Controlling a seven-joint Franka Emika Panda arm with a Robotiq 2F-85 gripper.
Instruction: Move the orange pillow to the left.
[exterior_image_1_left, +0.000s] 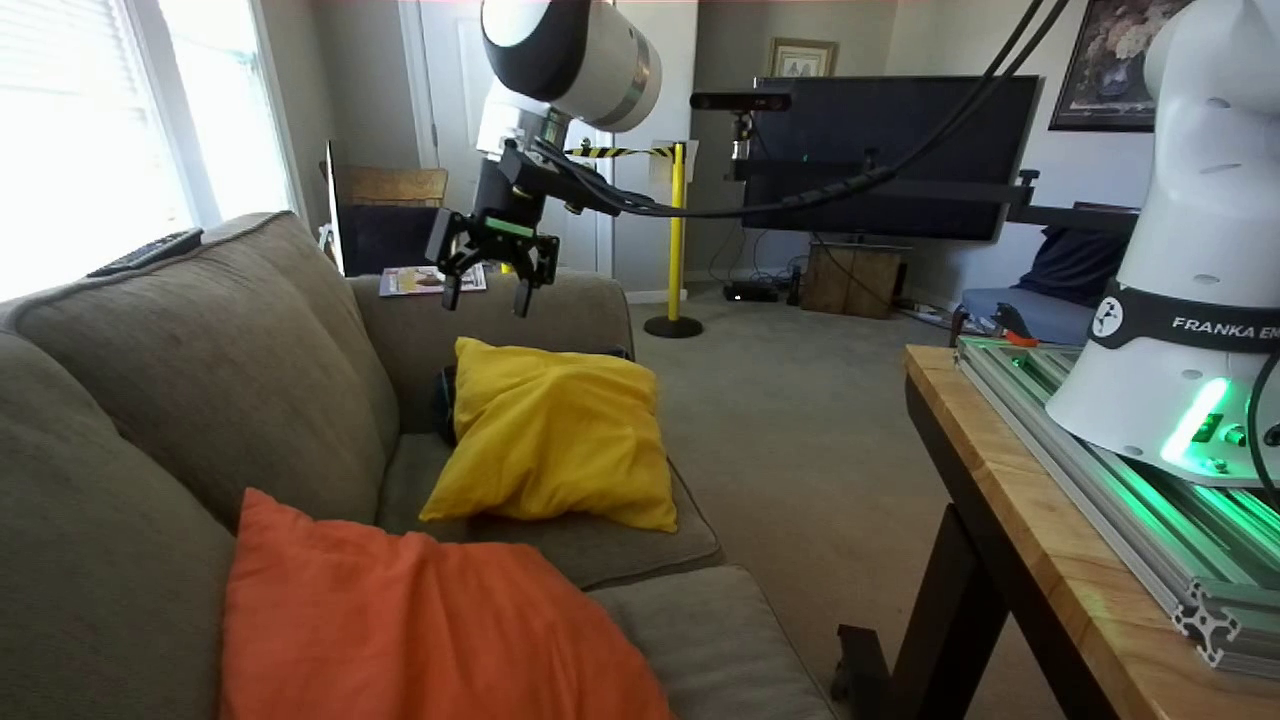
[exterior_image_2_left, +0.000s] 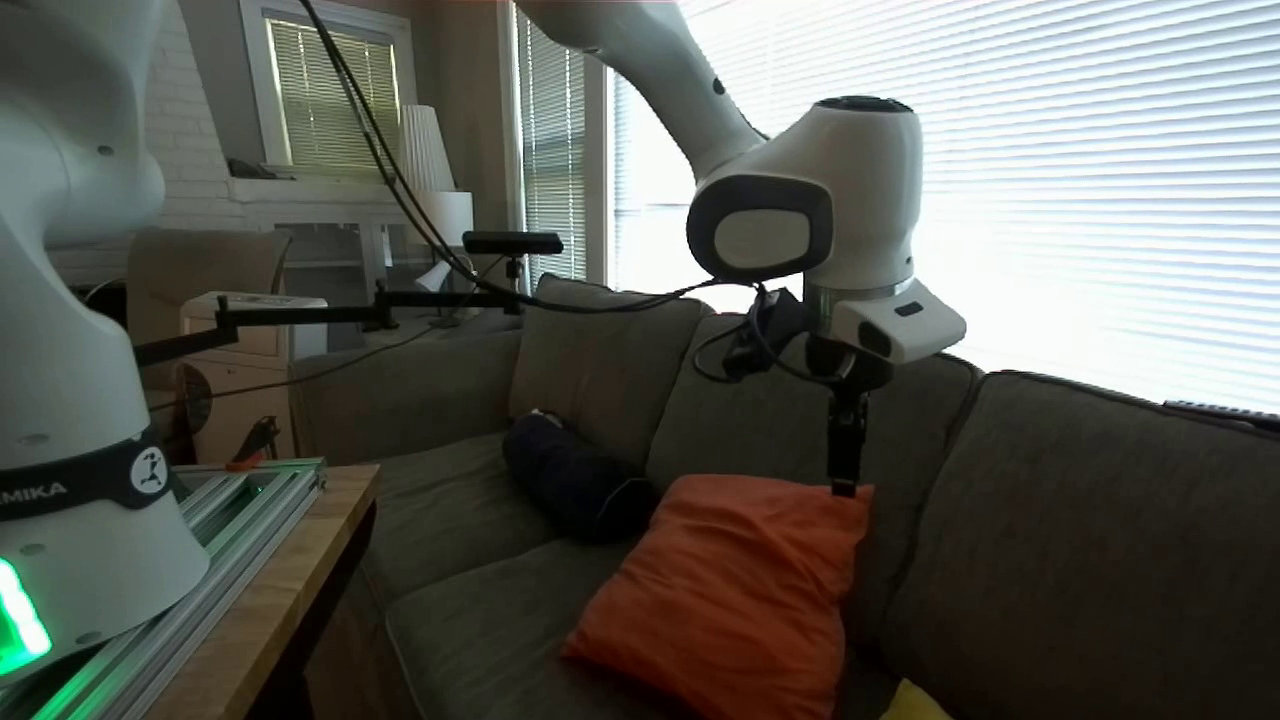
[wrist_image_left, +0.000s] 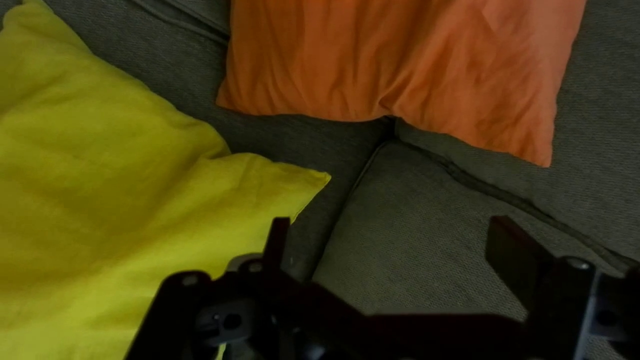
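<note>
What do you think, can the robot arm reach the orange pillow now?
Probably yes, after shifting across and lowering: the fingers hang open and empty above the sofa, nothing visible covers the orange pillow in the wrist view, and the yellow pillow lies beside it.

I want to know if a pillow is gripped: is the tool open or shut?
Open, and gripping nothing: the tool has its fingers wide apart in the wrist view, with sofa showing between them.

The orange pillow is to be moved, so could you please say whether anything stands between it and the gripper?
Nothing visible blocks the open gripper from the orange pillow: in the wrist view, sofa upholstery shows between them. The yellow pillow reaches one corner into that gap from the picture's left, but lies lower.
</note>
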